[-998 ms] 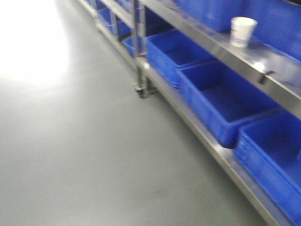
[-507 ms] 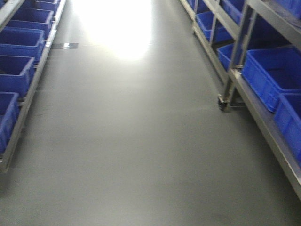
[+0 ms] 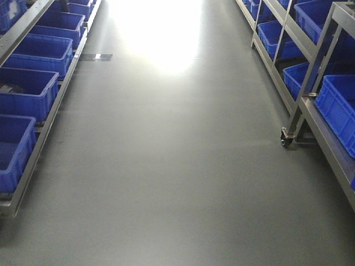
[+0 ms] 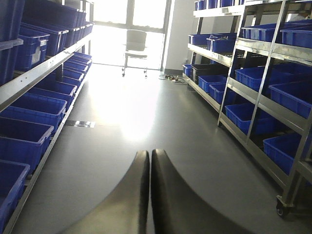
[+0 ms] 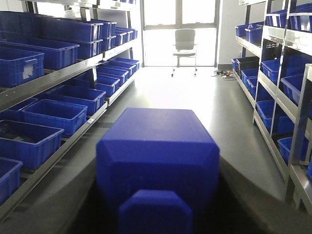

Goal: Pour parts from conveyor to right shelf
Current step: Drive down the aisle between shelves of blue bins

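My right gripper (image 5: 158, 187) is clamped on the blue part (image 5: 157, 146), the right shelf (image 5: 267, 78) standing rightward of that part, nearer this arm than my left gripper (image 4: 149, 154), which is pinched together on nothing.

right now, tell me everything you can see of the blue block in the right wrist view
The blue block is bright, smooth-looking plastic with bevelled edges and a smaller stud facing the camera. It fills the middle of the view, off the floor, with dark fingers flanking both sides, apparently clamping it.
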